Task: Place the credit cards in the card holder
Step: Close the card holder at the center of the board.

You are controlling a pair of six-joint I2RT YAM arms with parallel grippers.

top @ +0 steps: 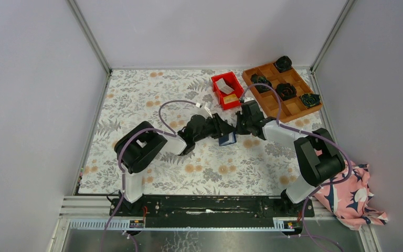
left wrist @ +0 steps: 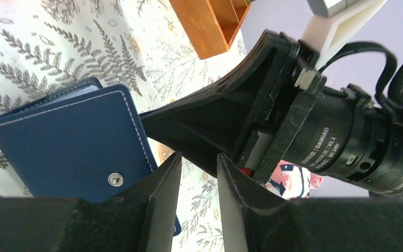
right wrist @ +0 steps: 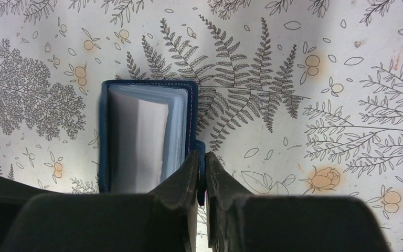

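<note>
Now the right pincer (right wrist: 201, 157) pinches the cover edge of the open card holder (right wrist: 141, 136), mid-worktop. The left pincer (left wrist: 198, 163) sits half open beside it, holding nothing. The credit cards (top: 225, 88) lie in a red bin (top: 236, 83) near the far edge.

From the top external mount, high above and behind the arm bases: looks steeply down and forward over the whole counter (top: 136, 105), far enough off to take in both arms and the side walls.

From the left wrist: sits low and very close behind the left pincer (left wrist: 198, 156), faces across the counter toward the wooden tray (left wrist: 210, 26), and has the right arm's wrist (left wrist: 325, 142) filling the right half.

From the right wrist: looks almost straight down past the right pincer (right wrist: 200, 153), close to the counter.

Shares across all three views the card holder (top: 226, 139) at mid-counter.
</note>
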